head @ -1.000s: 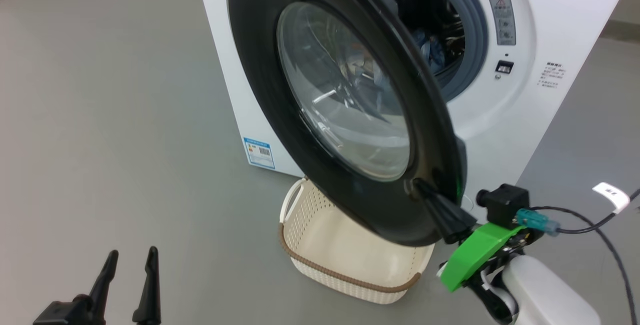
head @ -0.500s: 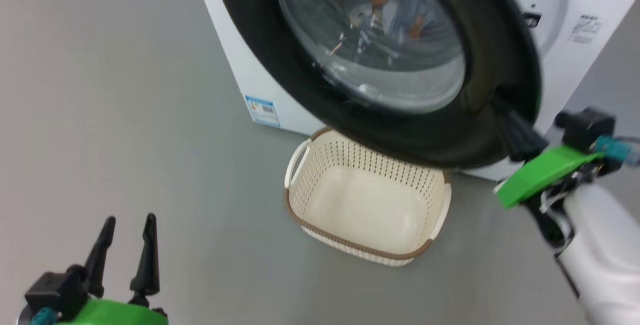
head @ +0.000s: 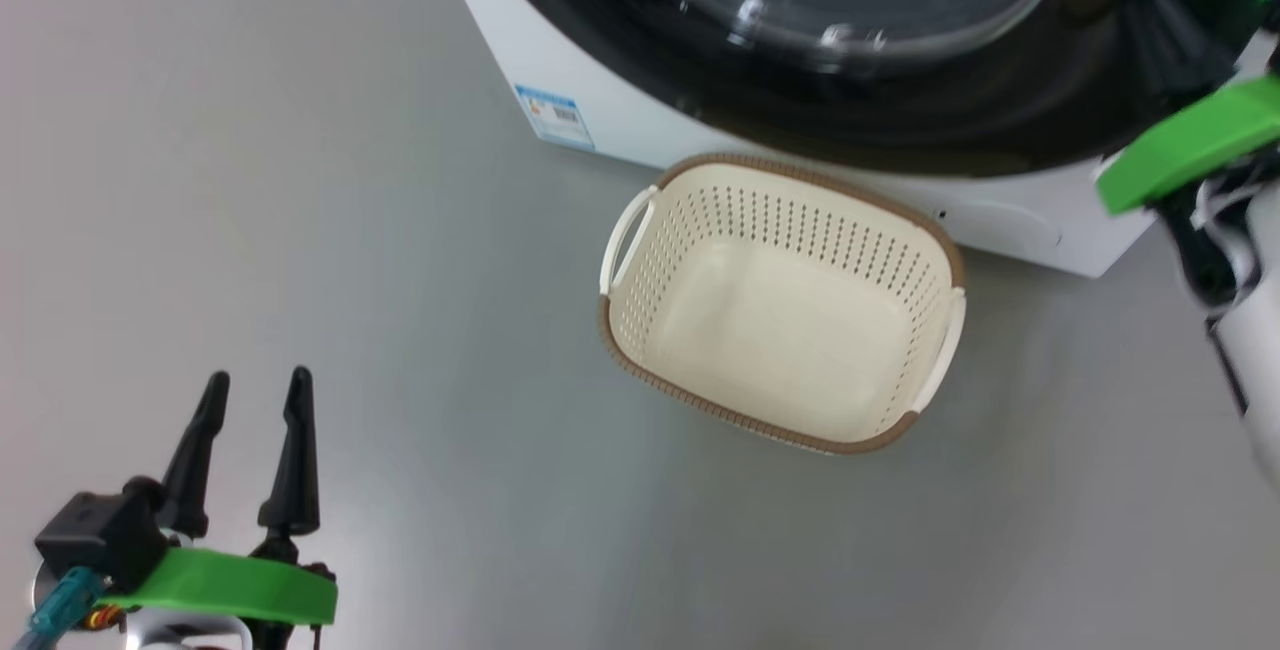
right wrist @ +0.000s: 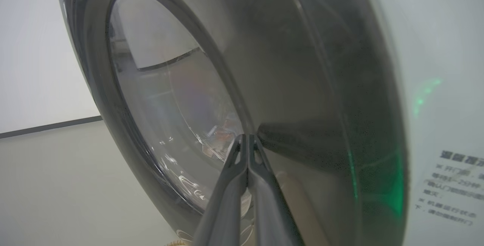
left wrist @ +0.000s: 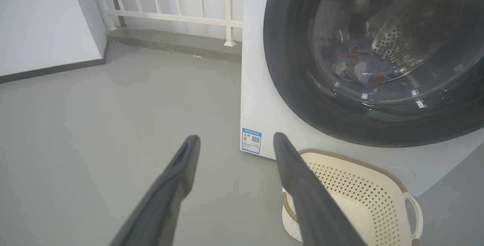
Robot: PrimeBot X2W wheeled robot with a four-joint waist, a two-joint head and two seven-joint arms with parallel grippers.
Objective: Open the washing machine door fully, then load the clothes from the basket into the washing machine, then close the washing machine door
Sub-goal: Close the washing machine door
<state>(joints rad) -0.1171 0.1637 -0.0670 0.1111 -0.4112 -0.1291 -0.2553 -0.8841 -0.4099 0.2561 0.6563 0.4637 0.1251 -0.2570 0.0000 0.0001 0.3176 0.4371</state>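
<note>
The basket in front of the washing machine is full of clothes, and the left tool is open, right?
No: the basket is empty, as the head view shows. It does stand in front of the washing machine, and the left tool is open.

washing machine door (head: 900, 120): cut off by the top edge of the head view, blurred
clothes (left wrist: 359, 64): dimly seen through the glass; print cannot be made out
blue label sticker (head: 555, 117): print too small to be read
basket (left wrist: 351, 196): in the left wrist view, cut off at the bottom edge, partly covered by a finger of the left gripper (left wrist: 234, 138)
right gripper (right wrist: 247, 137): contact with the door cannot be settled
</note>
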